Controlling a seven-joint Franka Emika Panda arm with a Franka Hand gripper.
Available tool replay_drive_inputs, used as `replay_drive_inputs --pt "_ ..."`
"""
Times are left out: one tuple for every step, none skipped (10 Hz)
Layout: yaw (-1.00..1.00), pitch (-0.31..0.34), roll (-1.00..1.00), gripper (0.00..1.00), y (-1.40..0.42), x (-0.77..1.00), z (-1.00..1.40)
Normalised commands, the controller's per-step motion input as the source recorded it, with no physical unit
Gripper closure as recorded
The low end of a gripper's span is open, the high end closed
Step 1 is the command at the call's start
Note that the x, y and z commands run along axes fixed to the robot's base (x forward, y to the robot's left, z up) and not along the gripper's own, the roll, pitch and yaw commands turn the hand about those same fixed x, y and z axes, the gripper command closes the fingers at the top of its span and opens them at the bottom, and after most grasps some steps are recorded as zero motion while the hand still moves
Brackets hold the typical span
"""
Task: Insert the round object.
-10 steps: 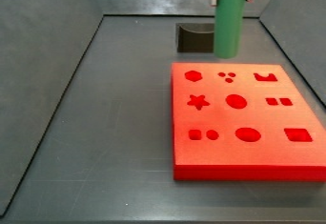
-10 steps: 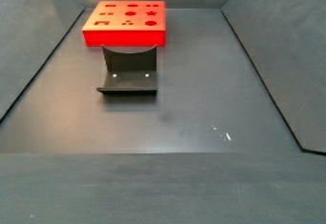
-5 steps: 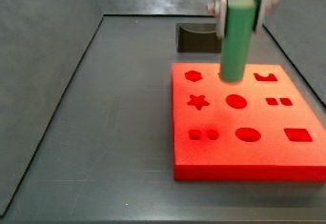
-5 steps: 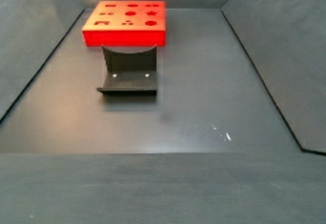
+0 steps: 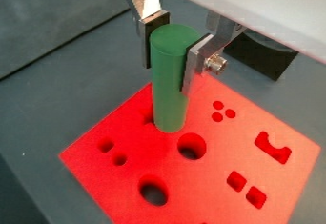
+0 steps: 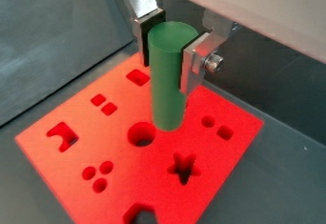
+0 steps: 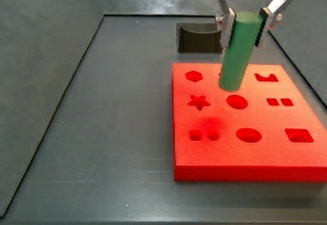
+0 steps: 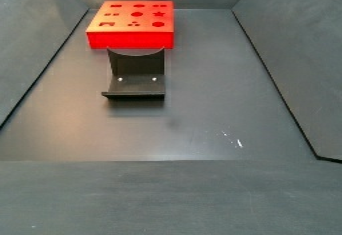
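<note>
My gripper (image 7: 250, 26) is shut on the upper end of the green round peg (image 7: 235, 56) and holds it nearly upright over the middle of the red board (image 7: 243, 157). The peg's lower end hangs a little above the board, beside a round hole (image 7: 238, 101). In both wrist views the silver fingers (image 5: 199, 60) (image 6: 196, 61) clamp the peg (image 5: 169, 90) (image 6: 167, 85), with a round hole (image 5: 193, 149) (image 6: 141, 134) close to its lower end. The board also shows in a side view (image 8: 131, 24).
The dark fixture (image 7: 196, 37) stands just behind the board, and shows in front of it in a side view (image 8: 134, 76). The board has star, square, dot and notch cut-outs (image 7: 198, 101). Grey walls (image 7: 57, 37) ring the dark floor (image 8: 174, 149).
The gripper has brought the peg mostly down, from higher above the board to lower over it, its lower end now near the round hole.
</note>
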Motion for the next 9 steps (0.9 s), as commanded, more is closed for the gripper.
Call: replay_drive_inputs --pt "0.0 0.244 0.03 1.0 0.0 1.0 0.0" --pt "-0.05 0.007 -0.08 1.0 0.0 1.0 -0.3" --pt "0.0 0.0 -0.09 1.0 0.02 1.0 -0.35" --pt "0.0 0.0 -0.06 1.0 0.08 1.0 -0.29" --pt "0.0 0.011 -0.02 1.0 0.16 1.0 -0.16" --pt "0.0 0.026 -0.02 1.0 0.19 1.0 -0.04" --pt "0.0 0.059 -0.03 1.0 0.17 0.76 0.0" --pt "0.0 0.0 0.0 1.0 0.05 0.09 0.0" --pt "0.0 0.0 0.02 1.0 0.0 0.0 -0.16"
